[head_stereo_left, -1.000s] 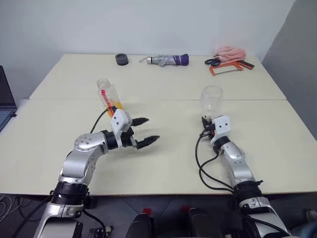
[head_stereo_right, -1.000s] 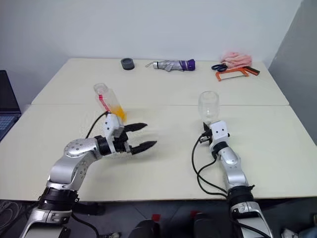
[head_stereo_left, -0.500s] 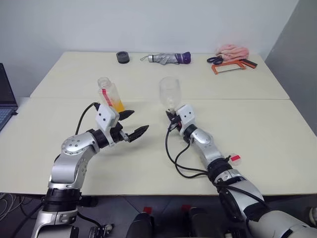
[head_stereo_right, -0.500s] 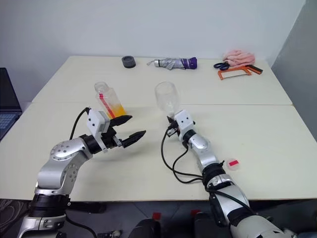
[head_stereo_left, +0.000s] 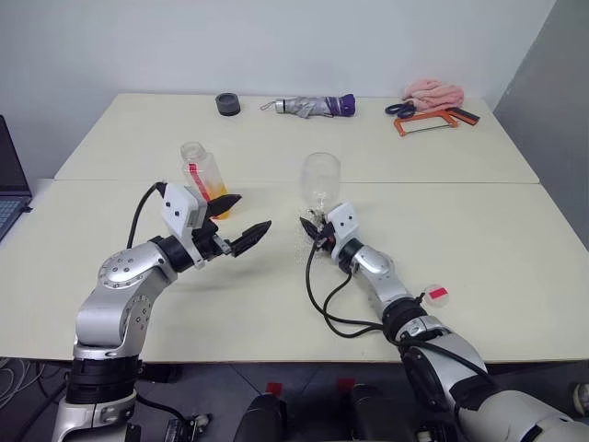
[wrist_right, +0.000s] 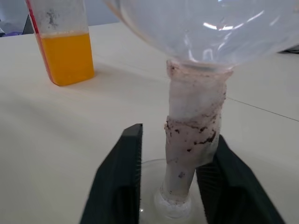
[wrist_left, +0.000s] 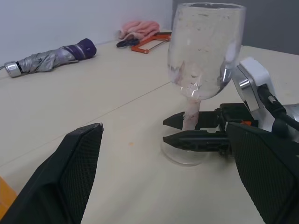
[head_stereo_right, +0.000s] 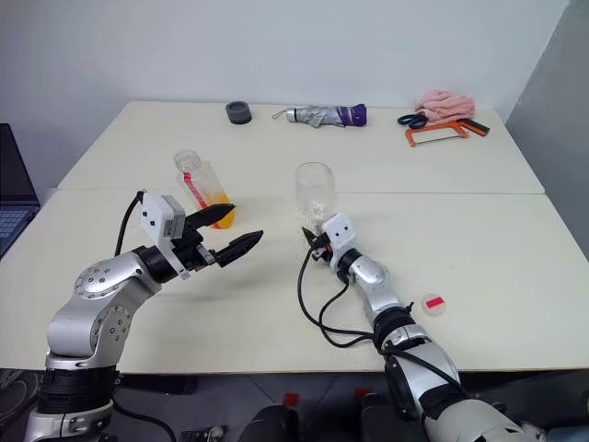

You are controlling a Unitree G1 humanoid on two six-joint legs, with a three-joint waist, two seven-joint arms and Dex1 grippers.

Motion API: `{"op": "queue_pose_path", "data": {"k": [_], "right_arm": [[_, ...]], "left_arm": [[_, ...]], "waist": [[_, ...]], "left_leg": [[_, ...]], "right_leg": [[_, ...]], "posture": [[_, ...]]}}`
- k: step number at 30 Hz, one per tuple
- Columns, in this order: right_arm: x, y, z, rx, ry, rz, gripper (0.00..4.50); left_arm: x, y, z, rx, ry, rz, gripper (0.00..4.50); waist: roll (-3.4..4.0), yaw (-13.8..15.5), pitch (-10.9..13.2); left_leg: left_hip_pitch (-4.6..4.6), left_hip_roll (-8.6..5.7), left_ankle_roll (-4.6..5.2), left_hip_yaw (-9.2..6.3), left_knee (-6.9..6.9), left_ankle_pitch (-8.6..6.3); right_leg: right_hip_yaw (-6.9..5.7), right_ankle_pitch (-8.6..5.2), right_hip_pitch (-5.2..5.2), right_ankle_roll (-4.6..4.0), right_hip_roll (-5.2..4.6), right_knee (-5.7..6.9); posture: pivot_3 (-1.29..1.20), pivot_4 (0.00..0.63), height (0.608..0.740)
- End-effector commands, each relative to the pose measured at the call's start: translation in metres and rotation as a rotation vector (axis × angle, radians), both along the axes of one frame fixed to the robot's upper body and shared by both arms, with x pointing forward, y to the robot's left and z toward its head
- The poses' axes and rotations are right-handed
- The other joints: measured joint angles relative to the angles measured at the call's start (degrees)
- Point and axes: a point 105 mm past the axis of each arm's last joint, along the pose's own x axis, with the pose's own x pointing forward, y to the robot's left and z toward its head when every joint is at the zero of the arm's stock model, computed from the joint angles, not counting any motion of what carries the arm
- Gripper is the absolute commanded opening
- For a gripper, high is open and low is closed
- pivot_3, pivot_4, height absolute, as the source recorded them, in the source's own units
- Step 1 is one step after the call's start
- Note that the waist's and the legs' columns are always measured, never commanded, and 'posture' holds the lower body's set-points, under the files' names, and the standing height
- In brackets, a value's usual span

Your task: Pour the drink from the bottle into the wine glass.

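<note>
The wine glass stands upright on the middle of the table, clear and with nothing in it. My right gripper is low at its stem, open, one finger on each side with a gap showing beside the stem. The bottle stands to the left of the glass with no cap on it and the orange drink in its lower part. My left gripper hovers open and holding nothing between bottle and glass, just in front of the bottle.
At the table's far edge lie a folded umbrella, a black round thing, a pink cloth, scissors and an orange saw. A small red-and-white round piece lies front right. A laptop sits at the left.
My right gripper carried the glass from the right side to the middle, set it down and opened around the stem. My left gripper rose a little.
</note>
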Motion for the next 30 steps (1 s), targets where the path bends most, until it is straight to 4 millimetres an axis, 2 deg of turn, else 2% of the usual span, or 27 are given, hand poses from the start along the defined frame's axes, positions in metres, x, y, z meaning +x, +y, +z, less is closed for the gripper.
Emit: {"op": "queue_pose_path", "data": {"k": [1, 4, 5, 10, 17, 21, 25, 30], "right_arm": [[-0.001, 0.001, 0.01, 0.035, -0.042, 0.006, 3.19], [-0.002, 0.001, 0.011, 0.039, -0.046, 0.007, 4.26], [-0.002, 0.001, 0.011, 0.04, -0.046, 0.007, 4.47], [-0.006, -0.009, 0.009, 0.036, -0.065, 0.01, 4.47], [-0.023, -0.032, 0.008, 0.01, -0.107, 0.022, 4.47], [-0.045, -0.049, 0.013, -0.033, -0.127, 0.057, 4.47], [-0.074, -0.061, 0.024, -0.062, -0.118, 0.122, 4.47], [-0.106, -0.069, 0.042, -0.079, -0.089, 0.206, 4.47]], "left_arm": [[-0.003, -0.006, 0.016, 0.007, -0.059, -0.028, 4.5], [-0.002, -0.009, 0.016, 0.005, -0.061, -0.037, 4.5], [-0.003, -0.009, 0.016, 0.005, -0.062, -0.039, 4.5], [-0.003, -0.011, 0.019, -0.002, -0.076, -0.046, 4.5], [-0.006, -0.012, 0.019, -0.018, -0.081, -0.052, 4.5], [-0.008, -0.006, 0.006, -0.018, -0.05, -0.014, 4.5], [0.003, 0.018, -0.018, -0.007, -0.02, 0.199, 4.5], [0.016, 0.044, -0.038, -0.012, -0.04, 0.495, 4.5]], "waist": [[0.0, 0.0, 0.0], [0.0, 0.0, 0.0], [0.0, 0.0, 0.0], [0.0, 0.0, 0.0], [0.0, 0.1, 0.0], [0.01, 0.2, 0.0], [0.04, 0.4, 0.0], [0.03, 0.9, 0.0]], "left_leg": [[0.0, 0.0, 0.0, 0.0, 0.0, 0.0], [0.0, -0.01, 0.0, 0.0, 0.0, 0.0], [0.0, -0.01, 0.0, 0.0, 0.0, 0.0], [-0.01, 0.0, 0.0, 0.0, 0.0, 0.0], [-0.03, -0.01, 0.01, -0.02, 0.01, -0.01], [-0.03, 0.01, 0.01, -0.02, -0.01, -0.01], [-0.05, 0.01, 0.03, -0.03, 0.0, -0.02], [-0.03, 0.03, 0.03, -0.08, 0.04, -0.02]], "right_leg": [[0.0, 0.0, 0.0, 0.0, 0.0, 0.0], [0.0, 0.0, 0.0, 0.0, 0.0, 0.0], [0.0, 0.0, 0.0, 0.0, 0.0, 0.0], [0.0, 0.0, 0.0, 0.0, 0.0, -0.01], [-0.02, 0.0, 0.03, 0.0, -0.02, -0.03], [-0.01, 0.0, 0.02, 0.0, -0.02, -0.03], [0.01, -0.01, 0.02, 0.01, -0.04, -0.06], [-0.05, -0.01, 0.06, 0.03, -0.01, -0.05]], "posture": [[0.0, 0.15, 0.74], [0.0, 0.15, 0.74], [0.0, 0.15, 0.74], [0.0, 0.15, 0.74], [0.0, 0.15, 0.74], [0.0, 0.15, 0.74], [0.0, 0.15, 0.74], [0.0, 0.15, 0.74]]}}
